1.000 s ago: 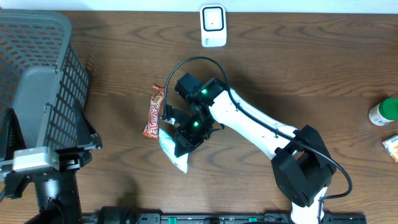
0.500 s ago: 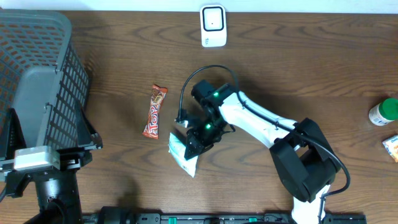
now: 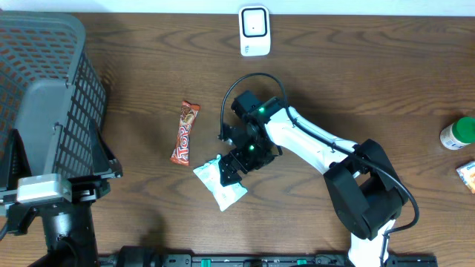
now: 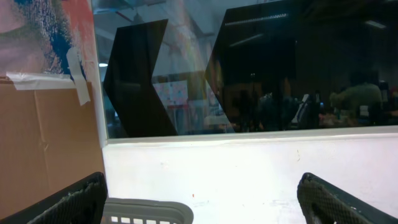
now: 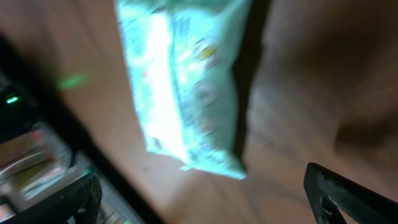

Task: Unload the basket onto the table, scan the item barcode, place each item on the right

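On the worktop, the basket sat far to the left of the scanner, out of play. The right gripper hovered well apart from the scanner, spread wide and gripping nothing. The pale packet lay flat just beneath it, nowhere near the scanner. The left gripper was wide and empty too. My call: no scan yet, with lifting the packet and showing its barcode to the scanner all left.
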You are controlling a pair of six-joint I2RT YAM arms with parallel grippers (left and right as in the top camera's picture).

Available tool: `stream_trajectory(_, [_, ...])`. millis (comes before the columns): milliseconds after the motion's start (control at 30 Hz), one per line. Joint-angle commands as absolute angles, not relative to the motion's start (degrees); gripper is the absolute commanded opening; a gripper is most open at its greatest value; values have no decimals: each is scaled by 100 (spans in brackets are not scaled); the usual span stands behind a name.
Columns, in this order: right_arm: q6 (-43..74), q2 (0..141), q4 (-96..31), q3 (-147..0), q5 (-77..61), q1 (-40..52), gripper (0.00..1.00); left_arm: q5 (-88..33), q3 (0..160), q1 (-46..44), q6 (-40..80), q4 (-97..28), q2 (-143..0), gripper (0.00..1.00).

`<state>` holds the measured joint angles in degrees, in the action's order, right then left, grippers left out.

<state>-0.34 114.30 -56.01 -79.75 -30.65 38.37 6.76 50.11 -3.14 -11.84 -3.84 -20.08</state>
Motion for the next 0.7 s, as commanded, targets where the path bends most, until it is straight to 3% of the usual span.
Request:
stream_trajectory(0, [-246, 11476, -5419, -7944, -2604, 3828, 99, 646, 4971, -290, -1151, -364, -1922, 98])
stream_trajectory(233, [-633, 11476, -5030, -7944, -3321, 3861, 99, 646, 4971, -290, -1151, -364, -1922, 98])
stream_trajectory(667, [-648, 11747, -4965, -7942, -3448, 3955, 99, 646, 4971, -290, -1151, -362, -1922, 98])
